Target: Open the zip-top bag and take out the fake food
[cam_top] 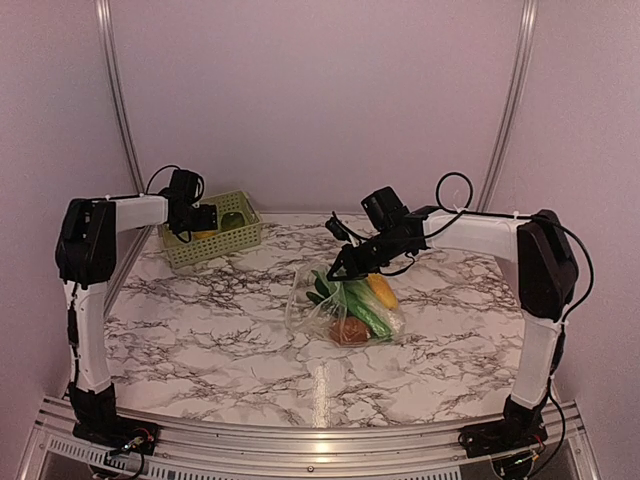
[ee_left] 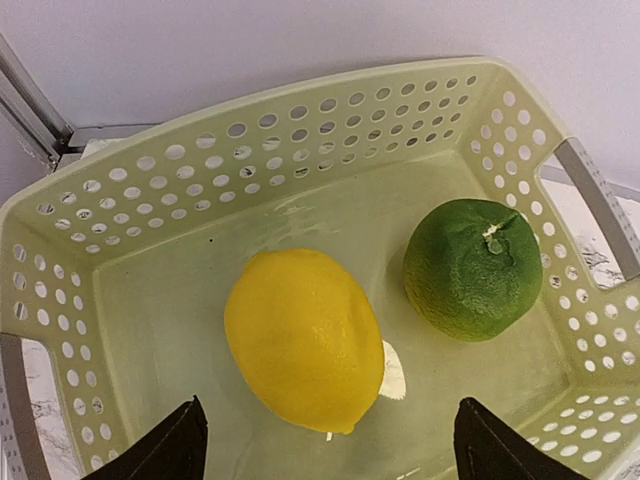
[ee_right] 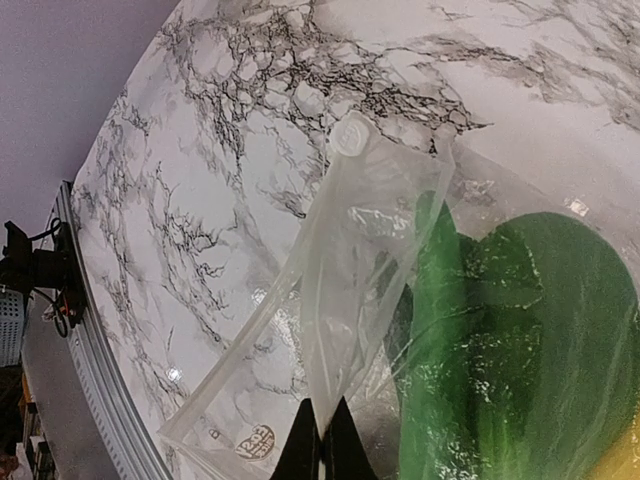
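Observation:
The clear zip-top bag [cam_top: 345,305] lies mid-table with fake food inside: a green vegetable [cam_top: 362,308], a yellow corn [cam_top: 381,290] and a brown piece [cam_top: 349,331]. My right gripper [cam_top: 338,272] is shut on the bag's upper edge; in the right wrist view its jaws [ee_right: 322,445] pinch a fold of clear plastic [ee_right: 365,260] beside the green vegetable [ee_right: 500,340]. My left gripper [cam_top: 200,222] hangs open over the light green basket [cam_top: 212,233]. In the left wrist view it [ee_left: 325,440] is open above a yellow lemon [ee_left: 302,338], with a green lime [ee_left: 473,268] beside it.
The basket [ee_left: 260,140] stands at the back left by the frame post [cam_top: 120,110]. The marble table [cam_top: 200,330] stretches to the near metal rail [cam_top: 320,440]. Cables hang off the right arm [cam_top: 455,190].

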Controlling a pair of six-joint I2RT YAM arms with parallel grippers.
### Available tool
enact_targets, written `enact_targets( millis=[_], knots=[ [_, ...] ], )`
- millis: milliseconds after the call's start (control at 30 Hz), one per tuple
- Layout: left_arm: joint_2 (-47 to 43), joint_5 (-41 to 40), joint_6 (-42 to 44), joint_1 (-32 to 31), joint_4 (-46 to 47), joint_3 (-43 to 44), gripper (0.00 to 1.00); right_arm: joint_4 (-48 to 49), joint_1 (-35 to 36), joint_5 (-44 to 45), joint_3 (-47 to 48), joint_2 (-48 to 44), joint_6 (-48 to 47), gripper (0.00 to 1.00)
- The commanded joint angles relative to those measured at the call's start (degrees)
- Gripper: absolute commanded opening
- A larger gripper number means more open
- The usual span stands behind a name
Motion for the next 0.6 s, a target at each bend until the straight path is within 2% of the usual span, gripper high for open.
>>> enact_targets(
  millis=[0,267,567],
  knots=[
    [-10.8,4.2,0.6,0.1,4.6,-7.1,0.87,0.5,-0.5,-1.6,2.1,1.0,0.6,0.0],
    [-26.5,18.1,-0.1,-2.6,17.1,-26.7,0.79,1.6,-0.5,-1.8,0.3,-0.6,1.2,0.0],
    [-36.8,25.4,-0.4,-12.9,24.4,-42.7,0.7,3.4,-0.5,-2.4,-1.7,-2.2,2.7,0.0]
  ],
)
